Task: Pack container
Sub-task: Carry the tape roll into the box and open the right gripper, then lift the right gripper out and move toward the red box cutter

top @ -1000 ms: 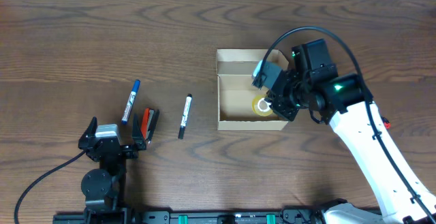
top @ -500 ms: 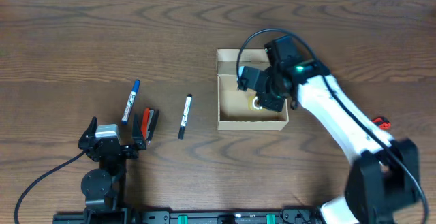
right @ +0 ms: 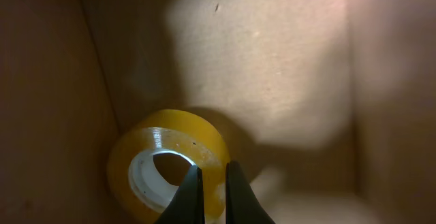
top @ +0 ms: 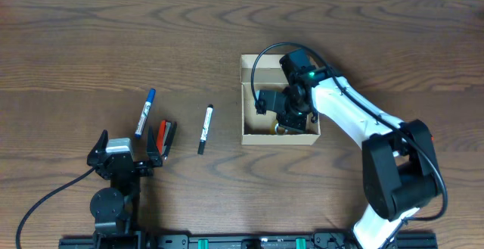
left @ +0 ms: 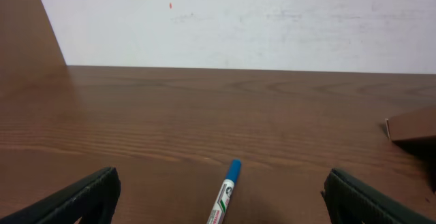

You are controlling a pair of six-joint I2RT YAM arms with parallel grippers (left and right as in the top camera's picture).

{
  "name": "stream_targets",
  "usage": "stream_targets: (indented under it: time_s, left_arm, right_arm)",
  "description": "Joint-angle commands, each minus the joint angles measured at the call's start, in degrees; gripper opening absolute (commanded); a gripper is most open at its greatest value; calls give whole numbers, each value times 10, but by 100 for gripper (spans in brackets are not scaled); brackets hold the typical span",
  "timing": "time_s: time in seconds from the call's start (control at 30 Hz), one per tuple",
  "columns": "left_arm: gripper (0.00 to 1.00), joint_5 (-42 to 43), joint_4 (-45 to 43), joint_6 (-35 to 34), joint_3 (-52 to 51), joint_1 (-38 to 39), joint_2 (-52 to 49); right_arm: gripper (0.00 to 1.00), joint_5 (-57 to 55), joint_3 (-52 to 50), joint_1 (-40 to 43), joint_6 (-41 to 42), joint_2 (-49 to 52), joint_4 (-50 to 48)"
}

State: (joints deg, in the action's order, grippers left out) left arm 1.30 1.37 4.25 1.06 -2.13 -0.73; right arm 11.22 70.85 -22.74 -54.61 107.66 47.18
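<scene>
Right hand [right: 213, 191]: reaches down into the small rectangular tan-brown cardboard box [top: 257, 67], which sits with its flap open near the middle of the dark wooden bench [top: 363, 29]. Holds nothing, its fingertips shut at the edge of a yellow roll of tape with a white core [right: 163, 146]. Hangs low over the box floor, close to the left wall in the wrist view; cannot tell whether the roll touches the cardboard. Left hand [top: 127, 150]: rests near the front edge of the bench, well apart from the box, jaws spread wide and holding nothing. Outside the box, between the left hand and the box: a white marker with a blue cap [top: 144, 113], a red-and-black object [top: 165, 137] too small to name, and a white marker with black ends [top: 205, 129]. Judged as a reach for the roll already in the box. Could go wrong in three ways. Closing on the roll off-centre may send it onto its edge or rolling across the box floor. Lowering before the fingertips part fully may press on the roll and shove it aside. Brushing a wall on the way up may shove or tip what looks like a light box.
</scene>
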Motion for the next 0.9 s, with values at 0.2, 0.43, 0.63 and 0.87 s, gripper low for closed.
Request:
stream_targets:
  time_s: [0.2,0.43,0.63,0.87]
  left_arm:
    - [95,-2,30,-7,-8,3,5]
    - [95,-2,30,-7,-8,3,5]
    - [95,-2,30,-7,-8,3,5]
    - [95,-2,30,-7,-8,3,5]
  right_arm:
    - [40,19,0,-6,7,14,-12]
    - [36,12,16,-5,37,5,-13]
    - [39,5,103,-1,130,-66,19]
    - [34,-95,184,19,269,-179,30]
